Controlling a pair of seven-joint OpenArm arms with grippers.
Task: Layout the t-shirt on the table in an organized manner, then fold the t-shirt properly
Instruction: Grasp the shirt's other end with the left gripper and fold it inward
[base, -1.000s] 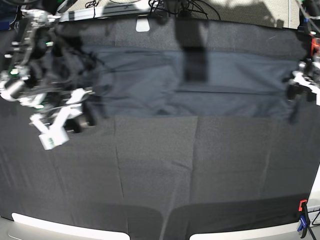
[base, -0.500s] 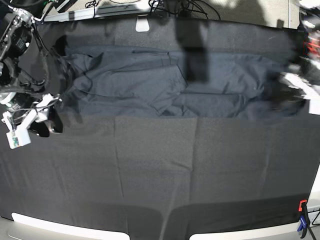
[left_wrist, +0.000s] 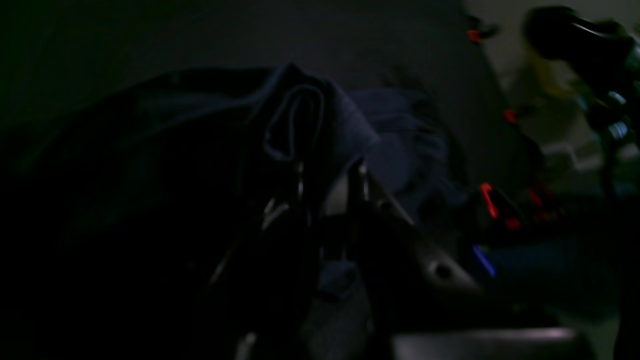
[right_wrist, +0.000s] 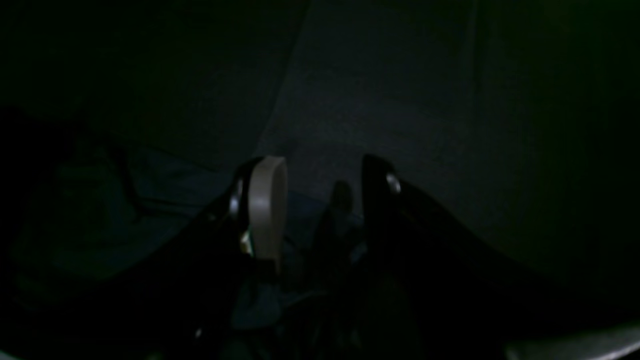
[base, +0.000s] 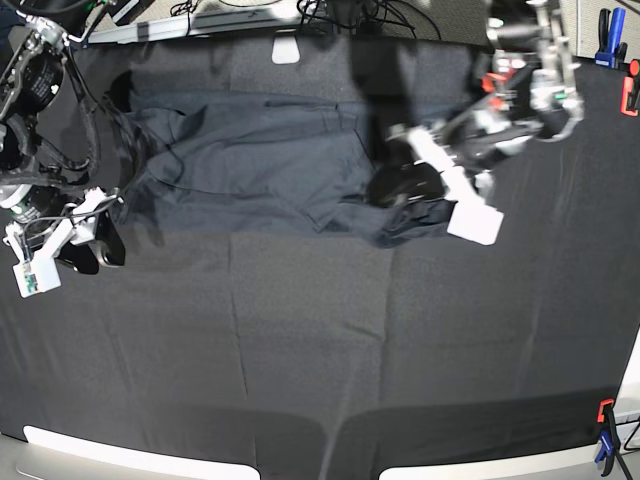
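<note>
The left gripper (base: 405, 185) is clenched on a bunched edge of the t-shirt (base: 250, 160), carrying it toward nine o'clock over the garment; the right gripper (base: 95, 240) hangs released at nine o'clock on the table (base: 320, 360), holding nothing. The shirt lies across the table's twelve o'clock side. To fold well, I'd judge: lay the carried edge flat, square with the far hem, before letting go.

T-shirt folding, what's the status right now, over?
Left hand shut on t-shirt, carrying one end across. Right hand open, off the shirt. Table: nothing in the way.
</note>
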